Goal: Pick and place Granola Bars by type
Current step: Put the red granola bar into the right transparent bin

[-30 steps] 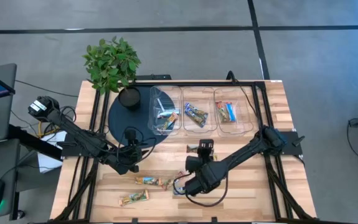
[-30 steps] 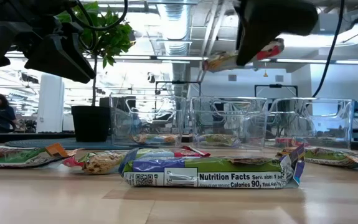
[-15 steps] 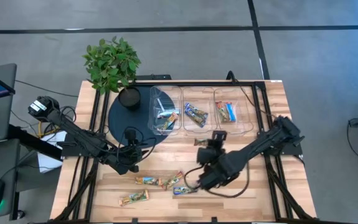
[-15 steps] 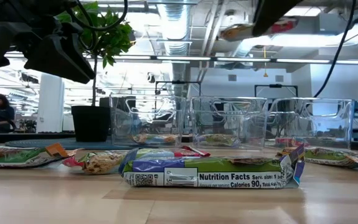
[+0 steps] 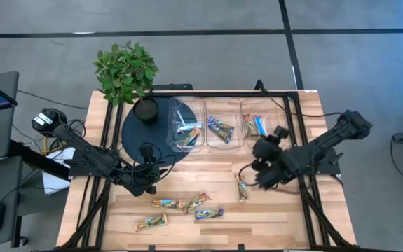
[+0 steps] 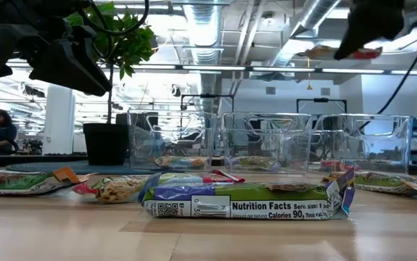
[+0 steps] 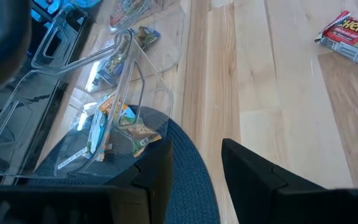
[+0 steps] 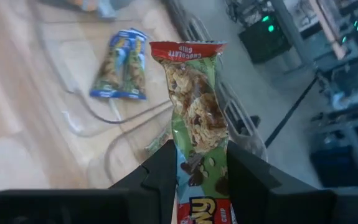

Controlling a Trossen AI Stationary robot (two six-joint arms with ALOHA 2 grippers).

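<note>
My right gripper (image 5: pixel 270 140) hangs in the air over the right clear bin (image 5: pixel 261 143) and is shut on a green granola bar with red ends (image 8: pixel 197 112), also visible in the low view (image 6: pixel 339 52). Several more bars lie flat on the near part of the table (image 5: pixel 166 204) (image 5: pixel 209 213) (image 5: pixel 151 222), and one lies alone (image 5: pixel 243 189). Each of the three bins holds bars, a blue one (image 8: pixel 122 68) in the right bin. My left gripper (image 7: pixel 197 180) is open and waits above the blue mat's near edge (image 5: pixel 148 171). My right gripper pinches the green bar between its two fingers (image 8: pixel 160 174), across its width, near the lettered end (image 8: pixel 197 180). The rest of the bar juts out past the fingertips, its red end (image 8: pixel 188 50) farthest out. The bar is lifted clear, lying nearly level above the bin.
A potted plant (image 5: pixel 126 70) stands at the far left on a round blue mat (image 5: pixel 134 136). The left bin (image 7: pixel 122 106) rests partly on that mat. Cables run across the table near the right arm (image 5: pixel 247 171). Bare wood lies between the bins and the loose bars.
My right gripper has risen from the near middle of the table and travelled toward the far right, to above the right bin, carrying the green bar with it. It has stayed shut on the bar. The bars on the table have kept their places.
</note>
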